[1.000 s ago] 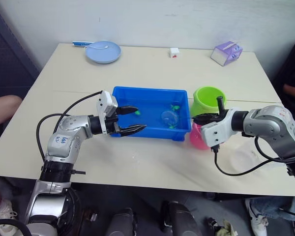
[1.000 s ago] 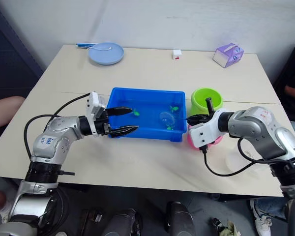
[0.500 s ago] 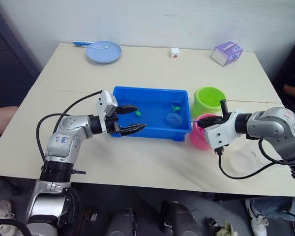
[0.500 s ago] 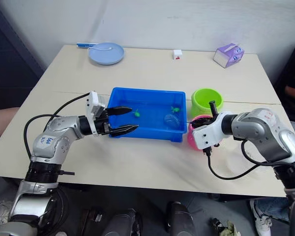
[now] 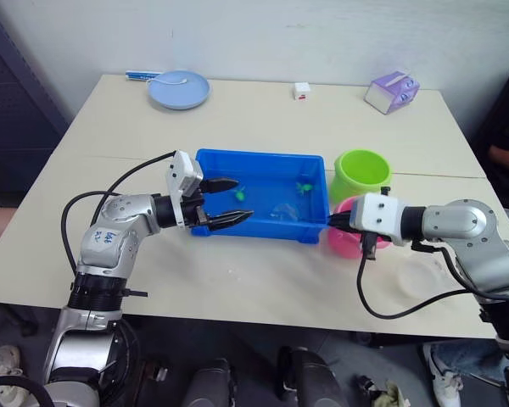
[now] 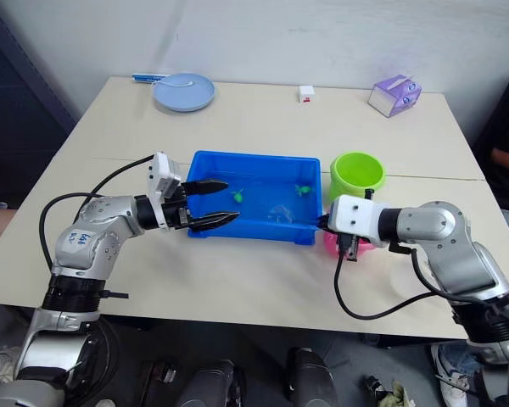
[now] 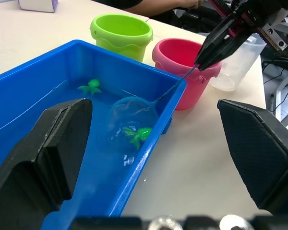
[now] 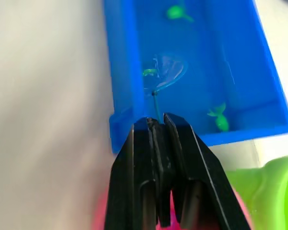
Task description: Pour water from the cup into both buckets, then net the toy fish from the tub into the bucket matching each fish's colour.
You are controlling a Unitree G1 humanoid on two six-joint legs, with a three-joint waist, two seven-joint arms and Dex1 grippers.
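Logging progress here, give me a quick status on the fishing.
Right gripper shut on net, dipped in tub. Left gripper open at tub. Nothing blocking.

The room was evenly and brightly lit from overhead, and the pale table (image 5: pixel 263 119) threw back a soft glow without hard glare. Shadows under the tub (image 5: pixel 263 203) were faint and short. Water in the tub showed small glints. In the right wrist view the table beside the tub looked washed out and blurred; the left wrist view stayed sharp.
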